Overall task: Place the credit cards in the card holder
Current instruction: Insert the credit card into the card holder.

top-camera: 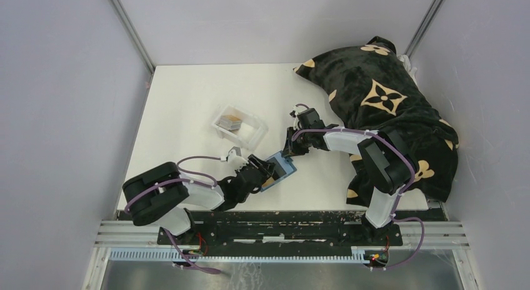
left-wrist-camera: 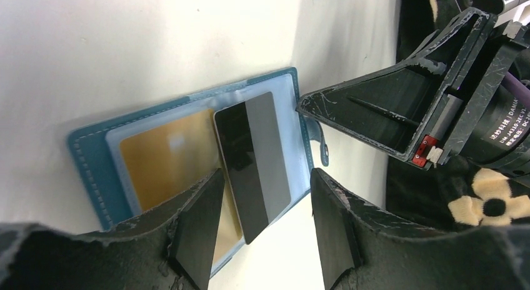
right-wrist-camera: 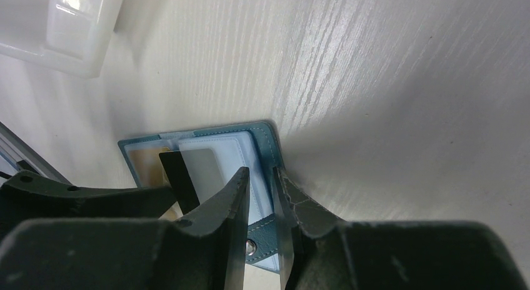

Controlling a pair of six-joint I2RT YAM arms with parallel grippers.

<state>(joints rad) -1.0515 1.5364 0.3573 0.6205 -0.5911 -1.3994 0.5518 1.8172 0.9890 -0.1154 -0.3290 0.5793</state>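
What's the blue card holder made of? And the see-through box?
The card holder looks like teal leather or fake leather: matte, with stitching along its edge, and clear plastic sleeves inside. The box looks like glossy clear plastic, since you can see through its walls.

**Item counts, quick pass**

Two grippers, both mine: my left gripper (left-wrist-camera: 265, 185) and my right gripper (right-wrist-camera: 259, 174). One card holder (left-wrist-camera: 87, 159), teal. Two single cards at it: one gold card (left-wrist-camera: 162, 159) and one dark grey card (left-wrist-camera: 253, 159). One clear tray (top-camera: 255, 135), with one stack of cards (top-camera: 230, 122) in it; how many are in that stack is too small for me to tell. One black blanket (top-camera: 387, 115) with tan flower prints. One white table (top-camera: 187, 96).
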